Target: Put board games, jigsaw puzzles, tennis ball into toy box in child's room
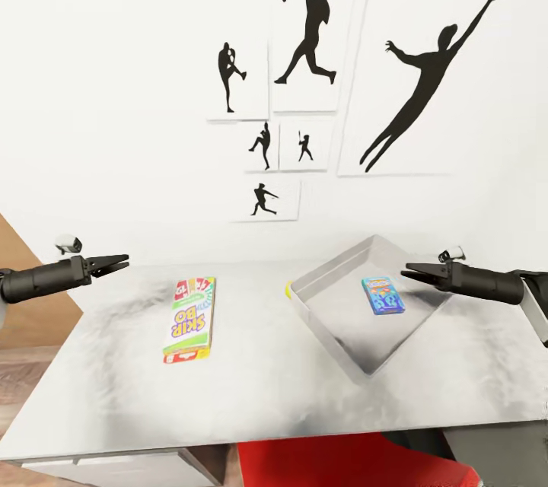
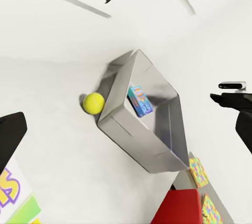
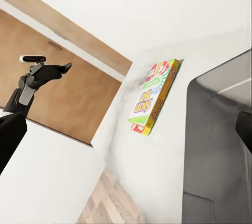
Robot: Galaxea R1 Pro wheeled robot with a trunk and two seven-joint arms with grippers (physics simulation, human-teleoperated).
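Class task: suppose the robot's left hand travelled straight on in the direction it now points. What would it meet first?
Probably the right hand, facing it across the table. The left hand points level above the grey translucent toy box; depth is uncertain, so it might pass beside it.

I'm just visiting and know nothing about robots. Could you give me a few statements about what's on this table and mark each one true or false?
1. A blue board game lies inside the toy box. True.
2. The Skip-Bo game is inside the toy box too. False: it lies flat on the table, on the left-arm side of the box.
3. The tennis ball rests on the table against the outside of the toy box. True.
4. The right pincer grips the blue board game. False: it hangs above the box, holding nothing.
5. The left pincer is pressing on the Skip-Bo game. False: it hovers apart from it, holding nothing.
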